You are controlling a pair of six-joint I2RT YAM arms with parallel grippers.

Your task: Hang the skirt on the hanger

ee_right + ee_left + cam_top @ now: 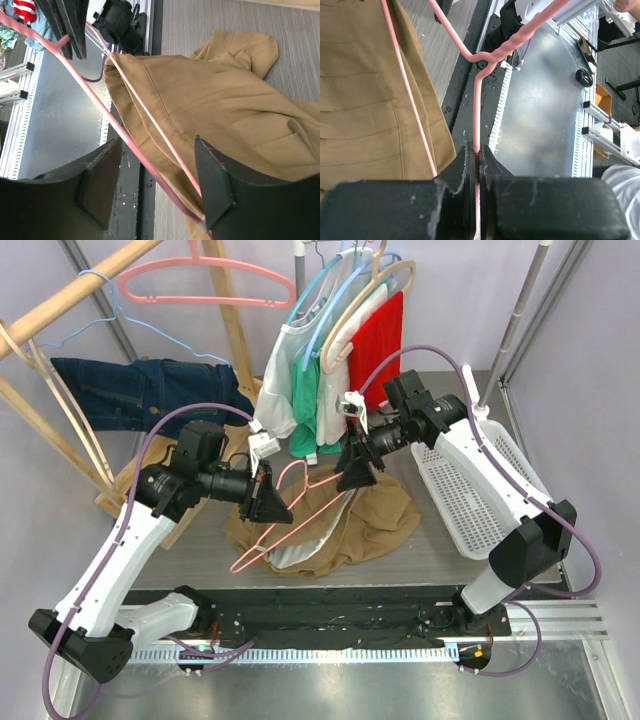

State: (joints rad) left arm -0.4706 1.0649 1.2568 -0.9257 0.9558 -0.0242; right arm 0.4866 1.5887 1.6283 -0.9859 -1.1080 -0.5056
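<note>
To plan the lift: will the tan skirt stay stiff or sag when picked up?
Probably floppy: the tan skirt lies crumpled in soft folds, so it would likely sag from one grip point. It may also slide along the thin pink hanger.

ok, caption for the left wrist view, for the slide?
Left gripper shut on the pink hanger near its twisted neck, tan skirt alongside.
</note>
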